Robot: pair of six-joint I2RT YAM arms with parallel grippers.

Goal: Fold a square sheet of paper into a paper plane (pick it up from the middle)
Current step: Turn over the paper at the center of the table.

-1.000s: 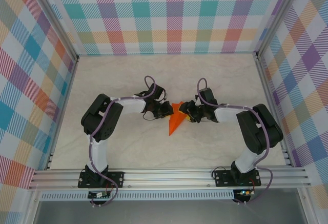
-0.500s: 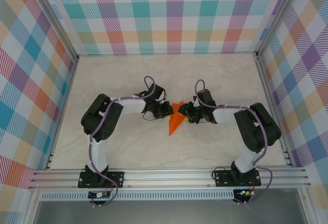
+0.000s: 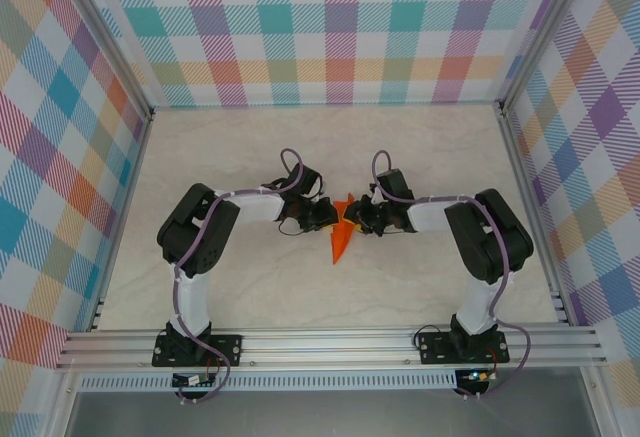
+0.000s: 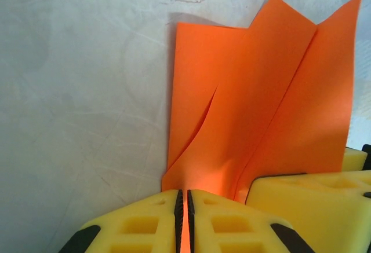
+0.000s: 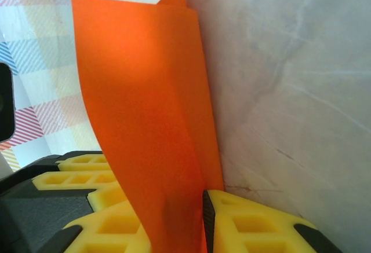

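Orange paper plane (image 3: 340,241), creased, narrowing to a point.

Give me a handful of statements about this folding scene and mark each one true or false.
1. The left gripper is clamped shut on the orange paper. True.
2. The paper lies flat and uncreased on the table. False: it is creased and folded.
3. The right gripper is parked far from the paper. False: the paper sits between its jaws.
4. Both grippers meet near the table's middle. True.
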